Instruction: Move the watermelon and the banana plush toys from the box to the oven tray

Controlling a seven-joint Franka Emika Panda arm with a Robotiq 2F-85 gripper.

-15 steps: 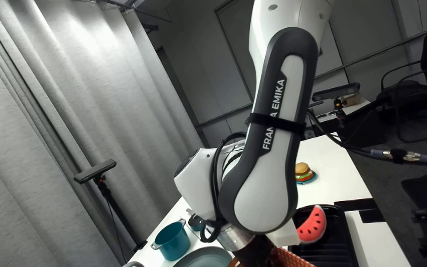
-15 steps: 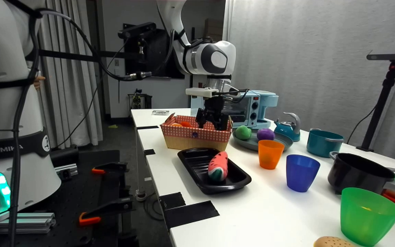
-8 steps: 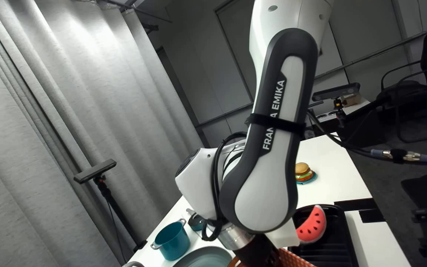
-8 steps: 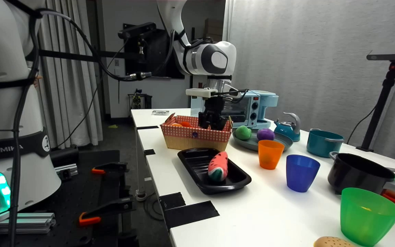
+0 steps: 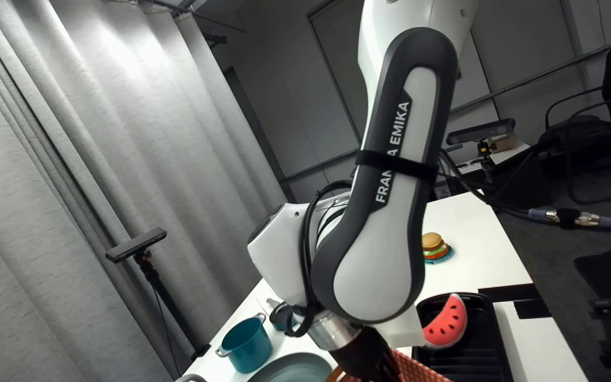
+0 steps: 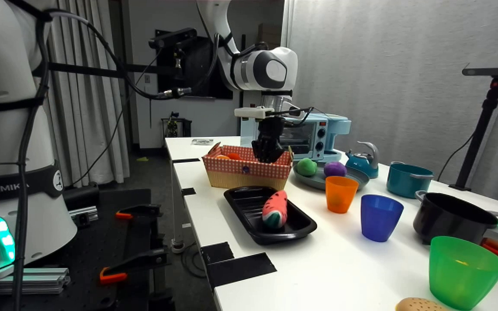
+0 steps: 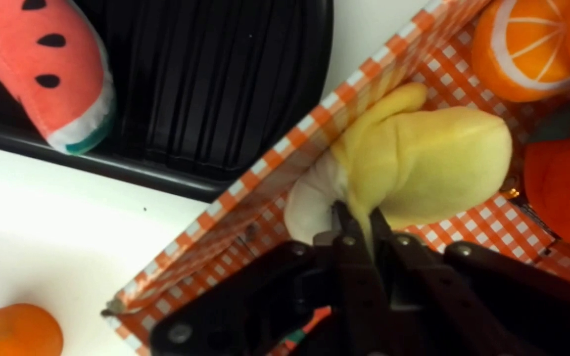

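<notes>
The watermelon plush (image 6: 275, 210) lies in the black oven tray (image 6: 248, 211), visible in both exterior views and in the wrist view. Inside the red-checked box (image 6: 249, 176), the banana plush (image 7: 438, 155), yellow with a pale end, is pinched in the wrist view. My gripper (image 7: 358, 213) is shut on a fold of its fabric, with the banana bulging out ahead of and on both sides of the fingertips. In an exterior view my gripper (image 6: 267, 152) reaches down over the box's front wall, and the banana is hidden there.
An orange slice plush (image 7: 527, 49) and a red item (image 7: 567, 188) share the box. A grey plate (image 6: 318, 183) with green and purple toys stands beside it. Orange (image 6: 341, 194) and blue (image 6: 380, 218) cups are near the tray, and a toaster oven (image 6: 303, 136) is behind.
The gripper's jaws have come together, from wide apart to shut on the banana. Since half a second ago the arm has kept the gripper down in the box. The watermelon has stayed in the tray.
</notes>
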